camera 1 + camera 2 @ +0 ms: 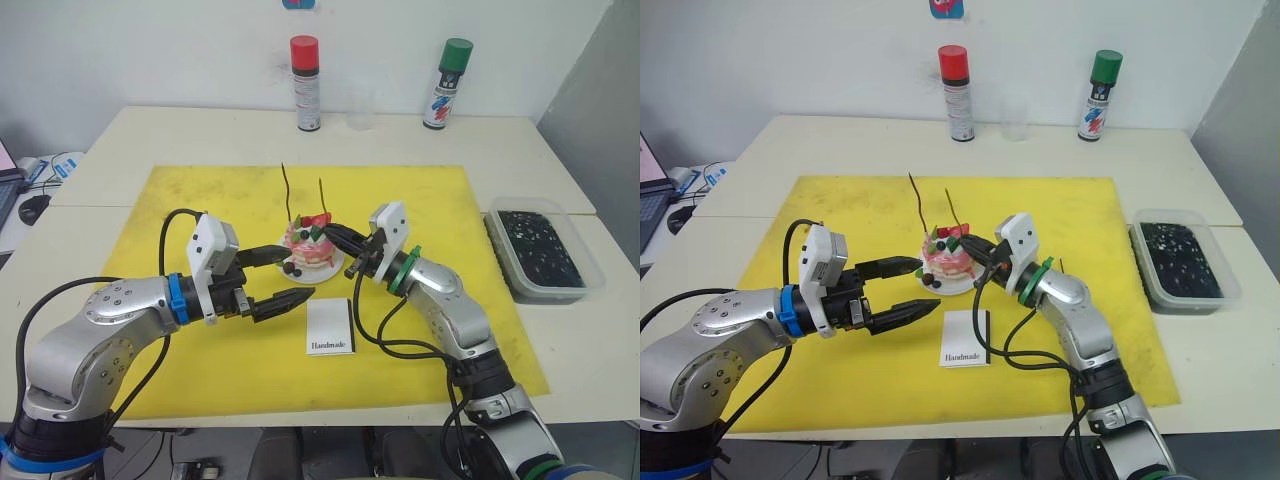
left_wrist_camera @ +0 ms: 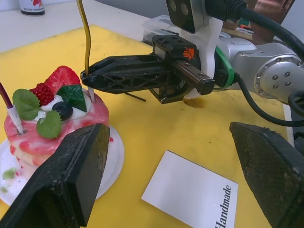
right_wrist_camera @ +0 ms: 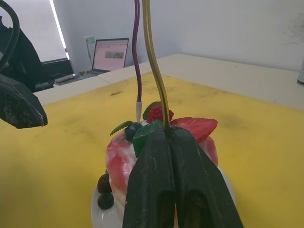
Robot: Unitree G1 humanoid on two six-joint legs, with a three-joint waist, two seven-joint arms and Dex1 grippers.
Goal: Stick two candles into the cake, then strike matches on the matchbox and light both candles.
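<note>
The right hand pinched the gold candle low to seat it in the cake mid-mat, while the left hand, spread, waited just left.

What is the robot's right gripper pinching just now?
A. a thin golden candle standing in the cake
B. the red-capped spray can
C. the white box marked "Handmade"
A: the right gripper is shut on the golden candle just above the cake.
</note>
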